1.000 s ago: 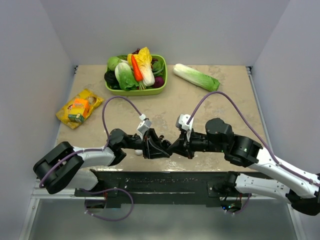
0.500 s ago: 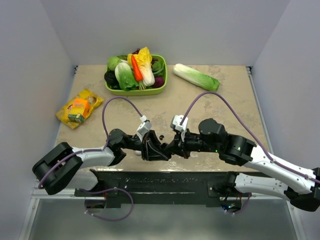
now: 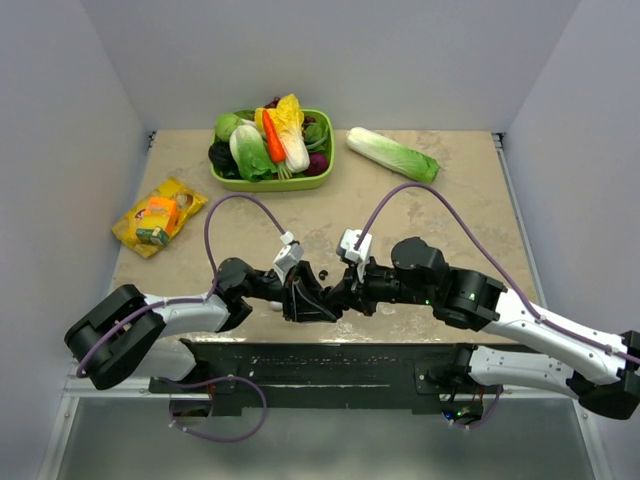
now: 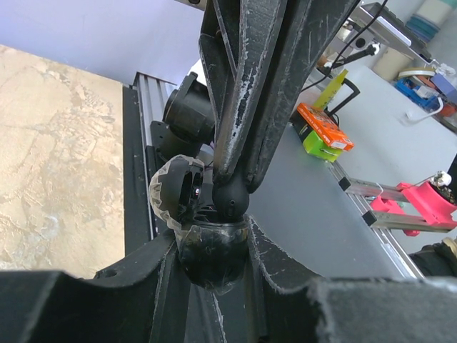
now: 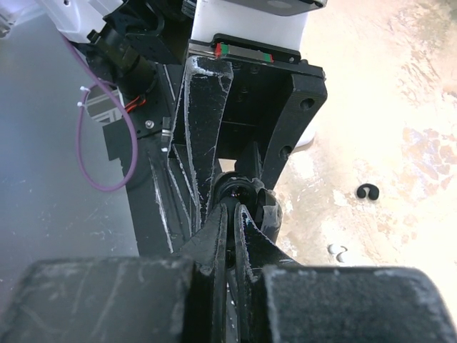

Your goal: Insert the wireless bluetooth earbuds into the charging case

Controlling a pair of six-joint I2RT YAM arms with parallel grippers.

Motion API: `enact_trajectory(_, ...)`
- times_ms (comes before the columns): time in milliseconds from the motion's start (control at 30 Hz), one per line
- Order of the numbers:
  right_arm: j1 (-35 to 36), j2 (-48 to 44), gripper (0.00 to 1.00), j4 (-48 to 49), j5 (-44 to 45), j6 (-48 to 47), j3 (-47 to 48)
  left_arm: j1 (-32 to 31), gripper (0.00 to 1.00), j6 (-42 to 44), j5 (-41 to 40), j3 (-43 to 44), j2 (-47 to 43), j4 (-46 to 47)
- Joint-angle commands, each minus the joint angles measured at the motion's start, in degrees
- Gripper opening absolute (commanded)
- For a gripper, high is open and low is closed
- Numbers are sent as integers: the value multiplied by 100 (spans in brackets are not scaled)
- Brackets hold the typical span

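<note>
My left gripper (image 4: 213,251) is shut on the charging case (image 4: 208,266), a small black rounded case wrapped in clear film, with its lid (image 4: 171,194) hinged open. From above, my right gripper (image 5: 233,214) is shut on a black earbud (image 4: 230,201), which sits at the case's open mouth. The right wrist view shows the earbud (image 5: 238,201) pinched between the two fingers, right in front of the case (image 5: 265,209). In the top view both grippers meet tip to tip near the table's front edge, left gripper (image 3: 312,300) against right gripper (image 3: 337,297). A second earbud lies on the table.
A small dark C-shaped earbud (image 5: 367,191) and two tiny pale bits (image 5: 337,250) lie on the table just beyond the grippers. A small white thing (image 3: 272,305) lies by the left arm. At the back are a green vegetable basket (image 3: 322,182), a cabbage (image 3: 392,154) and a yellow packet (image 3: 158,215).
My right arm has moved left, bringing its fingertips and the earbud up to the case. The dark earbud on the table has come into sight. The left arm has stayed still.
</note>
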Motion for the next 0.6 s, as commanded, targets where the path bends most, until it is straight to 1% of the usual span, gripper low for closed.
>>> enact_trajectory(0,83,36,0,247,136,-34,75,-55,0,37,20,126,-79,3505)
enact_trajectory(267,188,141,0,256,496,28,-4,-73,0,46,3,170,-79,3505)
enact_trajectory(567,302,194,0,291,531,-25,-92,-82,0,46,-6,214,-106,3505)
